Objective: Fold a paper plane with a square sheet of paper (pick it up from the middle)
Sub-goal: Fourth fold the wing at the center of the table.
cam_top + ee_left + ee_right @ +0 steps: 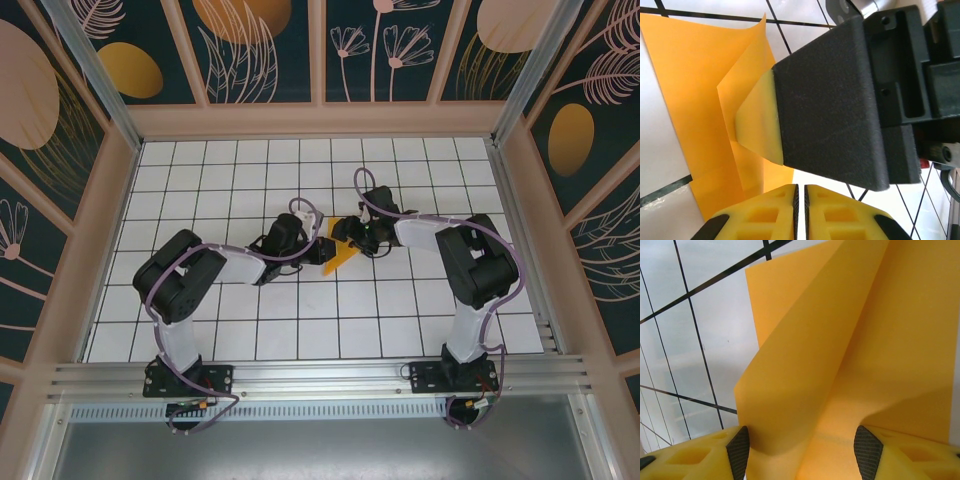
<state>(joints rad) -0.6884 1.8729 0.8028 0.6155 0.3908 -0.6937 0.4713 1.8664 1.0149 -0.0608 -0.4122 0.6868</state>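
Observation:
The orange-yellow sheet of paper (341,259) lies at the table's middle, folded into a narrow pointed wedge. In the left wrist view the paper (692,95) shows layered flaps with one corner curling up. My right gripper (349,238) is down on its far end. Its jaws (802,452) stand open, with a raised fold of the paper (850,350) bowed between the pads and touching the left one. One black finger of the right gripper (830,110) rests its pale tip on the flaps. My left gripper (318,244), (800,192) sits beside the paper's edge, shut to a thin slit, nothing visible between its pads.
The white gridded table (250,170) is ringed by peach-framed wall panels (90,250). A metal rail (320,375) carries both arm bases along the near edge. The two wrists nearly touch over the middle tiles.

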